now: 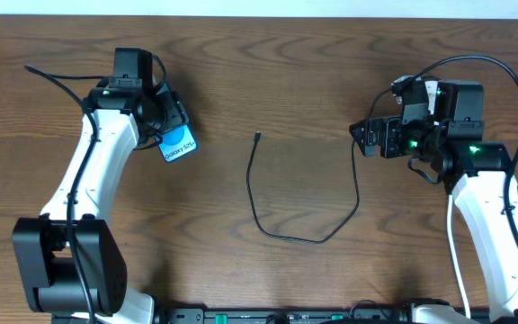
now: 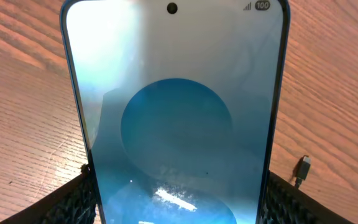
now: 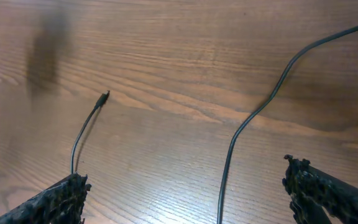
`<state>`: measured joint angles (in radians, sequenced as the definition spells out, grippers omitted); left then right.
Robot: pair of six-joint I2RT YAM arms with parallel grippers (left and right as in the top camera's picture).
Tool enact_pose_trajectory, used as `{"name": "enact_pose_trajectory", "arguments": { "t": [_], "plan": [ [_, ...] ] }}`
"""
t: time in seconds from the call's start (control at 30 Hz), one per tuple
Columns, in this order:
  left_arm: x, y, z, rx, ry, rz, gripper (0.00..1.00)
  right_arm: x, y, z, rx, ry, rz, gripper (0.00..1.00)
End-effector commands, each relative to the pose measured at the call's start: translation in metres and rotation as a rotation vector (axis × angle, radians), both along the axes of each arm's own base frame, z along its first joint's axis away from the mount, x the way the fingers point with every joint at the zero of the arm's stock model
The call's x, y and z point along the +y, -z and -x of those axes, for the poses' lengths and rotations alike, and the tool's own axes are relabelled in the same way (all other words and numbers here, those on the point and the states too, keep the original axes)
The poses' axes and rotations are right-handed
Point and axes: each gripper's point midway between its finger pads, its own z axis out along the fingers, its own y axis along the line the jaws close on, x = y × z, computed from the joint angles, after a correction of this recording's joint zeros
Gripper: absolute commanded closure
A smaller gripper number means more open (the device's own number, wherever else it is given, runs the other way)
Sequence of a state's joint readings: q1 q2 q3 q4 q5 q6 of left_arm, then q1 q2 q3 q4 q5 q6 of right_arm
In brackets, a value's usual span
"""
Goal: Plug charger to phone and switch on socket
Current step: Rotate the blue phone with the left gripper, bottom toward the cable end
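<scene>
The left jaws stand partly spread and closed across the width of the phone (image 2: pixel 176 124), its edges pressed against both pads (image 2: pixel 73 199); the end with the camera hole (image 2: pixel 171 7) points toward the far edge of the tabletop (image 1: pixel 286 54). The right jaws gape fully wide and hold nothing; only bare wood and cable show between their fingers (image 3: pixel 328 193). The charger (image 1: pixel 268 229) lies in a loose loop between the two arms; its plug tip (image 1: pixel 256 137) rests on the wood near the phone's free end but apart from it, and well to the left of the right jaws; the last stretch of cable runs crosswise to their reach, tip toward the far edge. The phone-holding arm is nearer the tip, yet the empty right one looks the likelier to fetch it; no socket shows in any view.
</scene>
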<state>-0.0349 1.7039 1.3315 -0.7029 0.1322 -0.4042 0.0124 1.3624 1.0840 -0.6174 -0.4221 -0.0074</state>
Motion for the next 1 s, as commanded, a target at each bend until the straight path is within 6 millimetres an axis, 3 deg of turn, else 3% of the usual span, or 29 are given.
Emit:
{"name": "enact_pose_trajectory", "arguments": {
  "t": [0.0,0.3,0.97],
  "plan": [
    [-0.004,-0.013,-0.006,-0.033,-0.010,0.023,0.25,0.003,-0.006,-0.003,-0.007,0.003,-0.007,0.01],
    [-0.005,-0.011,-0.002,-0.009,-0.091,0.063,0.25,0.003,-0.006,-0.003,-0.007,0.003,-0.007,0.01],
    [-0.031,-0.019,0.001,0.040,-0.153,0.329,0.25,0.003,-0.006,-0.003,-0.007,0.003,-0.007,0.01]
  ]
}}
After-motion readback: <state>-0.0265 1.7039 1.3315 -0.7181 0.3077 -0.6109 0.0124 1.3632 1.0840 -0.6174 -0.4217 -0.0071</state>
